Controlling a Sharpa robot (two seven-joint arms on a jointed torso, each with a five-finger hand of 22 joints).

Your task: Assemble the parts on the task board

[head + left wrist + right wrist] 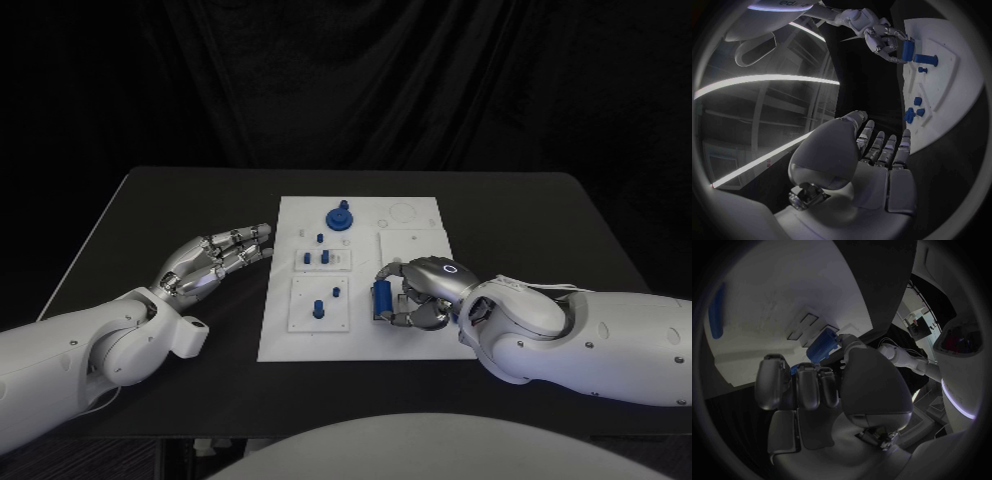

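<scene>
The black table (577, 220) carries the white board (411, 235) at its middle, and everything else is placed from that board.

The right arm (606, 335) comes in over the board's near right corner. The left arm (87, 350) hovers over the table off the board's left side, its fingertips close to it.

The right hand (426, 292) sits over the board's near right part, fingers curled around a blue cylinder (382, 298) and holding it. The cylinder stands at the hand's board-centre side, its length running roughly along the board's long edge, just beside the small raised plates on the board's left part. The left wrist view shows the same grasp from across the table, the cylinder (907, 50) pinched between the fingers just above the board surface; whether it touches the board I cannot tell.

The left hand (216, 260) hovers just beside the board's left edge, fingers stretched out and apart, holding nothing.

A blue round knob (340, 217) stands near the board's far edge. Small blue pegs (326, 257) stand in the two raised plates on the board's left part, left of the held cylinder.
</scene>
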